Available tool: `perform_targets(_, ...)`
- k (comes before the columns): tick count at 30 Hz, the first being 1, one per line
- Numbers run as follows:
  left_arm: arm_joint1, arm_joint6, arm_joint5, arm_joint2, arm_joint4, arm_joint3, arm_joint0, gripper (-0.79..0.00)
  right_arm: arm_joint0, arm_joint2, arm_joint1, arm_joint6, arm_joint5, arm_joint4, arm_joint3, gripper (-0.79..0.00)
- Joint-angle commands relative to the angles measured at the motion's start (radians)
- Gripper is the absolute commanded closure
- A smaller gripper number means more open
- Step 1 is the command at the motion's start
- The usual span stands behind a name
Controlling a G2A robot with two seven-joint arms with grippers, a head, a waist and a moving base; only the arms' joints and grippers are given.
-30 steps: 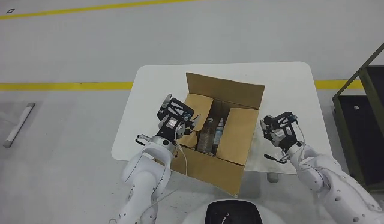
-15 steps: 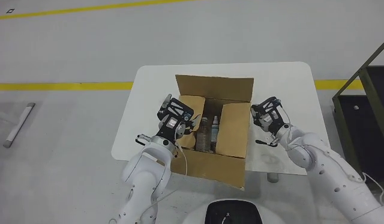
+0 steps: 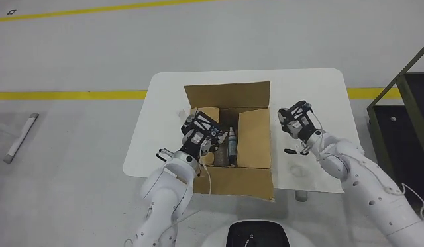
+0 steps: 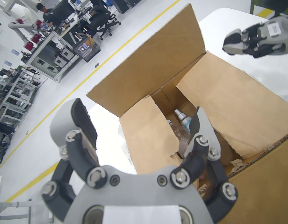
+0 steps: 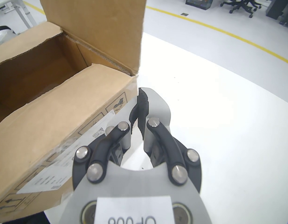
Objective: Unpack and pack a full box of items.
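Note:
An open cardboard box (image 3: 228, 96) stands in the middle of the white table (image 3: 311, 88), its far flap upright. Clear bottles (image 3: 226, 145) lie inside, between the two side flaps. My left gripper (image 3: 202, 129) hovers open over the box's left side, and the left inner flap (image 4: 148, 131) sits between its fingers (image 4: 84, 122). A spray-topped bottle (image 4: 181, 118) shows in the gap. My right gripper (image 3: 295, 121) is shut, just outside the box's right wall (image 5: 53, 108), low over the table. The same right gripper (image 4: 239, 43) is seen beyond the right flap.
A green metal rack (image 3: 397, 101) stands off the table's right edge. Bare tabletop lies right of the box (image 3: 318, 108) and left of it (image 3: 156, 114). The box's near wall (image 3: 235, 184) sits by the table's front edge.
The box has turned and slid left, now square to the table. My right gripper moved in toward the box's right wall. My left gripper shifted slightly right over the left flap.

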Motion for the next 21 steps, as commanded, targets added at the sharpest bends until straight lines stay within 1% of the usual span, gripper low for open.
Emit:
perform_targets(1,-0.003,-0.037,0.000,0.024,-0.014,0.026,-0.023,-0.785,-0.067,0.051,0.011,-0.012,0.009,-0.004,-0.077,0.000)
perform_targets(6,-0.012,-0.114,0.018,0.073,-0.015,0.121,-0.080,-0.785,-0.233,0.176,0.038,-0.014,0.007,-0.032,-0.263,0.000)
perform_targets(9,-0.015,-0.145,0.040,0.096,0.008,0.182,-0.109,-0.785,-0.329,0.235,0.047,-0.017,0.010,-0.037,-0.358,0.000)
perform_targets(11,-0.018,-0.147,0.054,0.106,0.003,0.207,-0.125,-0.785,-0.386,0.269,0.052,-0.021,0.008,-0.048,-0.412,0.000)
perform_targets(16,-0.018,-0.147,0.054,0.106,0.003,0.207,-0.125,-0.785,-0.498,0.333,0.057,-0.035,-0.002,-0.032,-0.505,0.000)
perform_targets(21,-0.018,-0.147,0.054,0.106,0.003,0.207,-0.125,-0.785,-0.564,0.366,0.058,-0.046,-0.017,-0.016,-0.546,0.000)
